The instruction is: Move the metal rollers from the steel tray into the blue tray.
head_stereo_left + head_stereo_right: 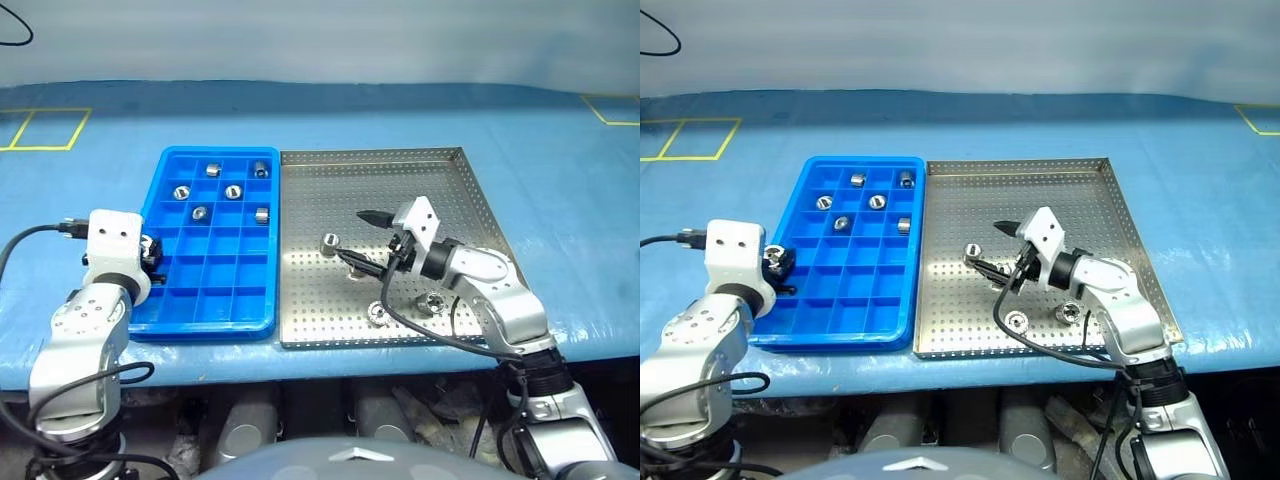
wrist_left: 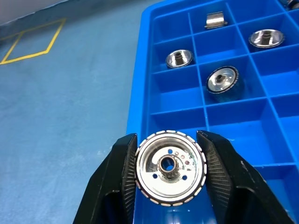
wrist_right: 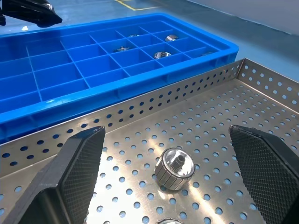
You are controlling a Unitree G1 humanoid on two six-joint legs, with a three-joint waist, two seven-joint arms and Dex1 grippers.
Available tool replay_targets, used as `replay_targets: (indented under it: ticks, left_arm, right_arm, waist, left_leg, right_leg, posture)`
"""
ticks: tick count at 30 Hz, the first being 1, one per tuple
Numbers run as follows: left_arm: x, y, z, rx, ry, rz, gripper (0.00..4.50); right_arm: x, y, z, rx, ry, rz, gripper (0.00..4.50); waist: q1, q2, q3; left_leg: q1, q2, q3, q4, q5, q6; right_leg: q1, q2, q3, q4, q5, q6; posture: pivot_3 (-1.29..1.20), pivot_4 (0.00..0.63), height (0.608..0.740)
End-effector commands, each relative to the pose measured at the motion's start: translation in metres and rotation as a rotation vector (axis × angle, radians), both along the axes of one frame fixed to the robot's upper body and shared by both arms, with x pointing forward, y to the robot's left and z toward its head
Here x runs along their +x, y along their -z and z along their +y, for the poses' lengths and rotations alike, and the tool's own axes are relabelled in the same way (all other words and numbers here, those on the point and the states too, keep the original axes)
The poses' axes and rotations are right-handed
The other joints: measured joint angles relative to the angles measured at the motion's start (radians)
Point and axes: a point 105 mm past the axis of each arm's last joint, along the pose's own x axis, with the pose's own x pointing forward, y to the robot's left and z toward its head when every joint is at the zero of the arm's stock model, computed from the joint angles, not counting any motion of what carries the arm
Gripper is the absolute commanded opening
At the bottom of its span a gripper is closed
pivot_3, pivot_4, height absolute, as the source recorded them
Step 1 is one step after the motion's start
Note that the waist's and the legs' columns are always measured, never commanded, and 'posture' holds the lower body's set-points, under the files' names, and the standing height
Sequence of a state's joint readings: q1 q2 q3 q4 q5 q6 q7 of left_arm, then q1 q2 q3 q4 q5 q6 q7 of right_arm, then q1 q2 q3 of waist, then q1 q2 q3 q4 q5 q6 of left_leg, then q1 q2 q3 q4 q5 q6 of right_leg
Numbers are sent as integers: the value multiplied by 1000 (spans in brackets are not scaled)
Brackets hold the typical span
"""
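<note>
From the head, the left gripper [image 1: 150,252] clamps a metal roller [image 2: 170,167] over the blue tray's [image 1: 158,190] left edge, while the right wrist view frames another roller [image 3: 174,168] on the steel tray [image 3: 261,79] between the right gripper's [image 3: 177,163] wide-spread fingers.

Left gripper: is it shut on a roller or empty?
Shut on a roller. The left gripper has its two fingers pressed against either side of a roller, over the blue tray's edge.

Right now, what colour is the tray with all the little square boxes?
Bright blue: the blue tray shows best in the left eye view.
</note>
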State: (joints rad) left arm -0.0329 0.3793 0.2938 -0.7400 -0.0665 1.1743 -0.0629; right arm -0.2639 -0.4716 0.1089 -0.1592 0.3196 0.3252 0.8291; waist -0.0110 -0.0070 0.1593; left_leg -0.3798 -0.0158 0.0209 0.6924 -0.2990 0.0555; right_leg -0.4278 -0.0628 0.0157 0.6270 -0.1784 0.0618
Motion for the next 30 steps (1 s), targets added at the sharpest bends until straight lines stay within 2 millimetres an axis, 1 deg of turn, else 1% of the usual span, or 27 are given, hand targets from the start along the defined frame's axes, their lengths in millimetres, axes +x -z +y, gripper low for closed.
replay_targets:
  ticks: [1, 7, 11, 17, 19, 20, 21, 22, 25, 27, 29, 30]
  left_arm:
    - [6, -5, 13, 20, -91, -49, 1714]
    - [24, 7, 10, -5, -85, -39, 1714]
    - [34, 10, 3, -17, -53, -40, 1714]
    - [38, 16, -2, -9, -10, -10, 1714]
    - [36, 19, -5, -3, 12, 8, 2440]
    - [36, 20, -4, 0, 9, 9, 2624]
    - [35, 20, -4, 1, 4, 9, 3007]
    - [35, 19, -4, -2, -1, 1, 3293]
    - [39, 8, -7, -24, -3, -67, 4290]
    - [44, -7, -14, -44, 28, -156, 4290]
    - [51, -28, -36, -91, 127, -263, 4290]
    - [53, -33, -44, -108, 163, -293, 4290]
  right_arm:
    - [2, -12, 3, 16, -14, -55, 4500]
    - [-1, -12, 4, 20, -15, -61, 4500]
    - [-2, -12, 3, 19, -10, -62, 4500]
    - [-3, -13, -1, 19, 8, -70, 4500]
    - [-3, -13, -1, 19, 12, -70, 4500]
    - [-3, -13, -1, 19, 13, -69, 4500]
    - [-3, -13, -1, 19, 13, -69, 4500]
    - [-3, -13, -1, 20, 14, -69, 4500]
    - [-3, -13, -1, 20, 16, -69, 4500]
    - [-3, -14, -2, 20, 20, -71, 4500]
    - [-3, -15, -4, 20, 32, -76, 4500]
    - [-4, -15, -5, 20, 37, -78, 4500]
  waist:
    - [0, 0, 0]
    - [0, 0, 0]
    - [-2, 0, 0]
    - [-13, 0, 0]
    - [-16, 0, 0]
    - [-16, 0, 0]
    - [-16, 0, 0]
    - [-16, 0, 0]
    - [-16, -1, 0]
    - [-16, -1, 0]
    - [-12, -1, 0]
    - [-10, -1, 0]
  left_leg:
    - [0, 0, 0, 0, 0, 0]
    - [0, 0, -1, 0, 1, -1]
    - [0, 0, -1, 0, 1, -1]
    - [0, 0, -1, 0, 0, 0]
    - [0, 0, -1, -1, 0, 0]
    - [0, 0, -1, -1, 0, 0]
    - [0, 0, -1, -1, 0, 0]
    - [0, 0, -1, -1, 0, 0]
    - [0, 1, -1, -1, -1, 2]
    - [0, 1, -1, -1, -1, 2]
    - [0, 1, -1, -1, -1, 2]
    - [0, 1, -2, -1, -1, 1]
  right_leg:
    - [0, 0, 0, 0, 0, 0]
    - [0, 0, -1, 0, 1, 0]
    - [0, 0, -1, 0, 1, -1]
    - [0, 0, -1, 0, 1, -1]
    - [0, 0, -1, 0, 1, -1]
    - [0, 0, -1, 0, 1, -1]
    - [0, 0, -1, 0, 1, -1]
    - [0, 0, -1, 0, 1, -1]
    - [0, -1, -1, 0, 1, -1]
    - [0, -4, -1, 0, 1, -1]
    - [-1, -4, -1, 0, 1, -2]
    - [0, -5, -2, 0, 2, -2]
  posture:
    - [-22, 150, 740]
    - [-22, 150, 740]
    - [-64, 150, 740]
    - [-78, 150, 740]
    - [-79, 150, 740]
    - [-79, 150, 740]
    - [-79, 150, 740]
    - [-79, 150, 740]
    - [-79, 150, 740]
    - [-83, 150, 740]
    - [-96, 150, 740]
    - [-107, 150, 740]
